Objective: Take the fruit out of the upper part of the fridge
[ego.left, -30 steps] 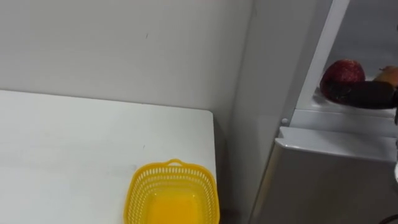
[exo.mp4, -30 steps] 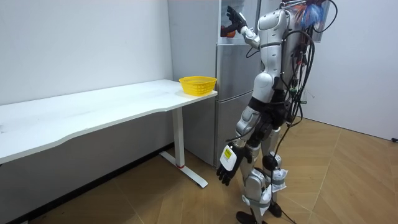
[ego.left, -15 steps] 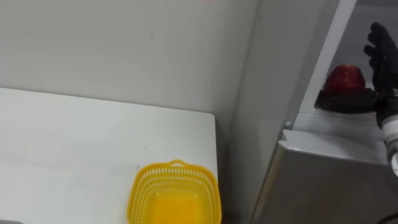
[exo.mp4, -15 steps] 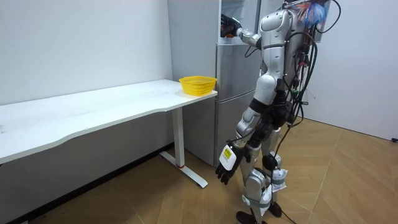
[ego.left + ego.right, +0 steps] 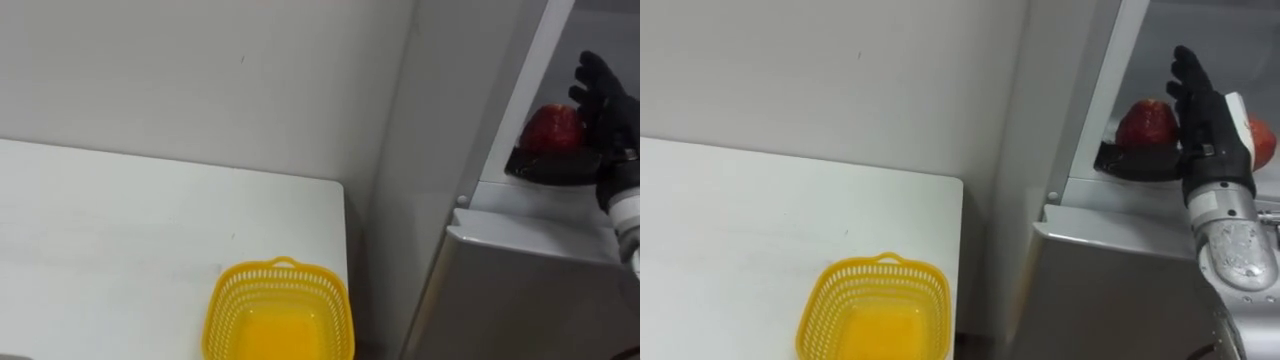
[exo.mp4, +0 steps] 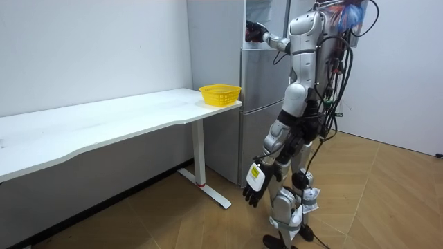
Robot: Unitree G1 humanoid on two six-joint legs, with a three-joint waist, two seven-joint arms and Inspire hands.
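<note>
Red fruit (image 5: 552, 128) sits on the upper fridge shelf, with my right hand (image 5: 600, 95) spread just beside it, gripping nothing. In the room view, my left hand (image 6: 253, 183) hangs loose and low. In the right eye view, the yellow basket (image 5: 872, 310) on the counter (image 5: 720, 220) waits; I judge that grasping and carrying remain.

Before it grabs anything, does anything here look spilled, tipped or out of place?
Nothing stands out. The yellow basket sits upright on the white table, and the red fruit rests on the shelf in the fridge, with the right hand open beside it.
</note>
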